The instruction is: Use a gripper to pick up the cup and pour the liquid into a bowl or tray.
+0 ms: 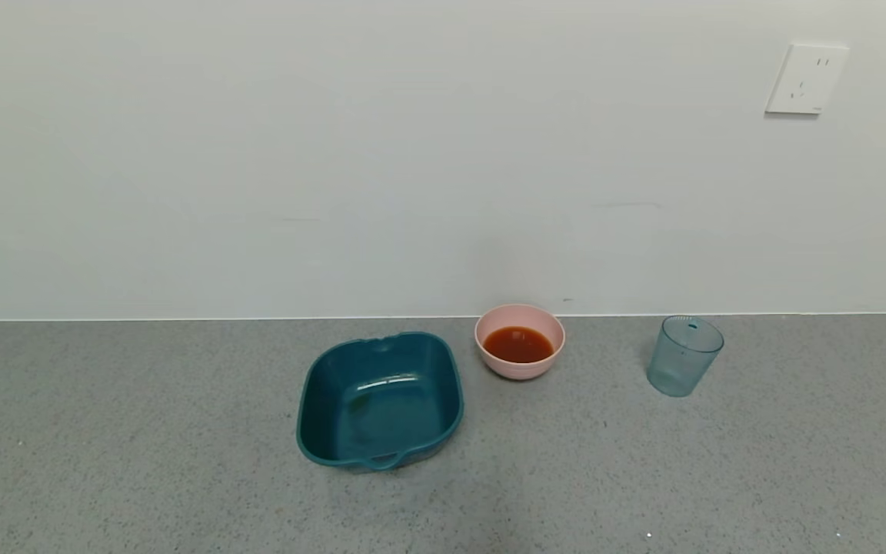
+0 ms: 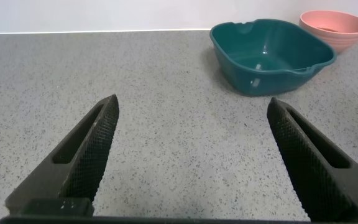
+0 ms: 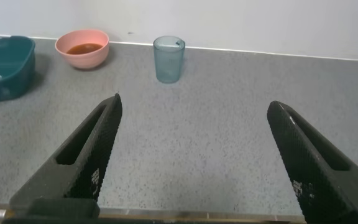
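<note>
Counting one cup (image 1: 684,356), one bowl (image 1: 520,370), one tray (image 1: 379,400)

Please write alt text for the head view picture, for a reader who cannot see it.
On a grey speckled counter against a white wall, a pale-pink bowl holds red-orange liquid. An empty translucent blue cup stands upright to its right, and an empty dark-teal tray sits to its left, nearer the camera. No robot tool appears in this view.

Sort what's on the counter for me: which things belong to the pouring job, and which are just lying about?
Part of the job:
- cup, upright, looks empty
- pink bowl, holding the red liquid
- right gripper, open, short of the cup
- left gripper, open, idle

Just lying about:
- teal tray, nothing in it
- wall socket
</note>
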`<state>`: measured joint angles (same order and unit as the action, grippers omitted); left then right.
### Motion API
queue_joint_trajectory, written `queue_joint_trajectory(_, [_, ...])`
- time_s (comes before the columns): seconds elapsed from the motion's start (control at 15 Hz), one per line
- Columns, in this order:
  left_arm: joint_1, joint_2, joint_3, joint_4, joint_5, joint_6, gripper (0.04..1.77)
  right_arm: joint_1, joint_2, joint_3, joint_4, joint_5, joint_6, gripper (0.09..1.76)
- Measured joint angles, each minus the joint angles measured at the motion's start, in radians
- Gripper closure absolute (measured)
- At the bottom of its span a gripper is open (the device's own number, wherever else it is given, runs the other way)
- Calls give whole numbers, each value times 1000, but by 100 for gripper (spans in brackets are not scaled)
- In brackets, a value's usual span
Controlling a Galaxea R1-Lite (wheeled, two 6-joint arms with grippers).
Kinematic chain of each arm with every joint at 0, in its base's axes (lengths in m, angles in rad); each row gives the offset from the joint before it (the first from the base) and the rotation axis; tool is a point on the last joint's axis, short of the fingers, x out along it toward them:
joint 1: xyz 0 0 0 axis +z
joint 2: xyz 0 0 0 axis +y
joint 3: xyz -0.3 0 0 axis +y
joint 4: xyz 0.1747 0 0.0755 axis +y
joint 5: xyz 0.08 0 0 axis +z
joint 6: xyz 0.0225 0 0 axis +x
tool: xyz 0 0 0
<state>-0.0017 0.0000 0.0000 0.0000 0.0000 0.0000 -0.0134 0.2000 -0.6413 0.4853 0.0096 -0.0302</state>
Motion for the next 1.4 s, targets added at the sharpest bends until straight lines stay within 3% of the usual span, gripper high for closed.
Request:
queue_joint_trajectory(0.27, [0, 0, 0, 0, 0, 0, 9, 6, -143, 167, -45, -8, 1, 15])
queue_joint_trajectory(0.53, [0, 0, 0, 0, 0, 0, 9, 7, -193, 409, -366, -15, 34, 15])
queue_joint_trajectory(0.8, [0, 0, 0, 0, 0, 0, 9, 6, -200, 593, -515, -14, 30, 15])
queue_joint_trajectory(1.4, [0, 0, 0, 0, 0, 0, 9, 8, -201, 641, -471, -8, 17, 15])
